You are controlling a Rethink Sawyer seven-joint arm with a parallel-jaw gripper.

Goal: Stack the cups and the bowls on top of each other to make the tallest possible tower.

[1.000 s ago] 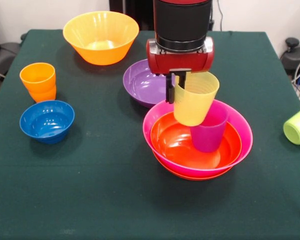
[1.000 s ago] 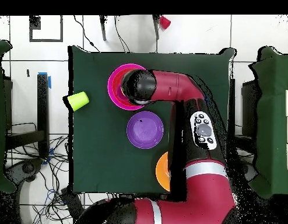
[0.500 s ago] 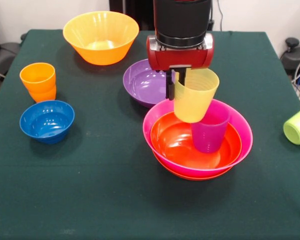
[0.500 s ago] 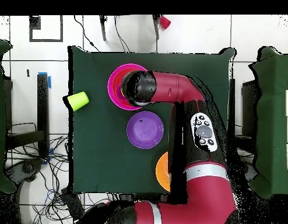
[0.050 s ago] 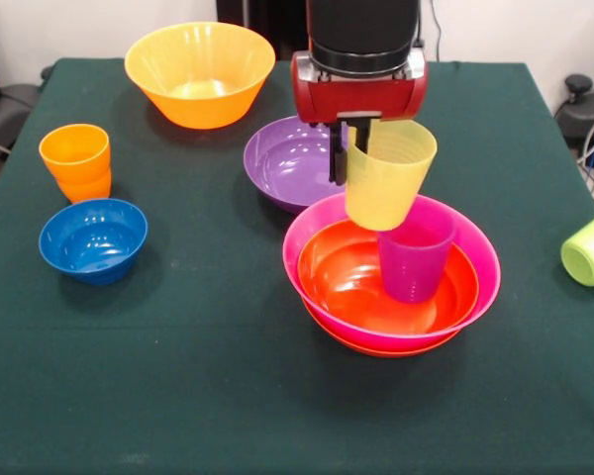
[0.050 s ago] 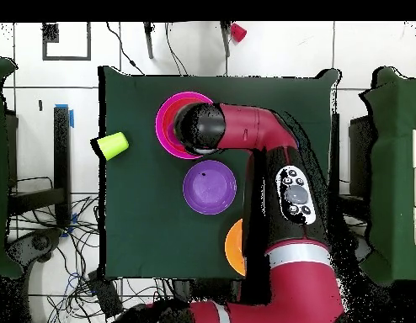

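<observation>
Yellow cup [image 5: 388, 185], pinched at its rim by the gripper [image 5: 353, 148], had been raised since a second earlier, clear above the purple cup [image 5: 413, 259] at frame centre; nesting seemed undone. That purple cup was stood in a red-orange bowl [image 5: 348, 287] nested inside the pink bowl [image 5: 475, 252]

Held cup [image 5: 388, 185] above cup [image 5: 413, 262] standing inside nested bowls [image 5: 470, 287], touching neither.
</observation>
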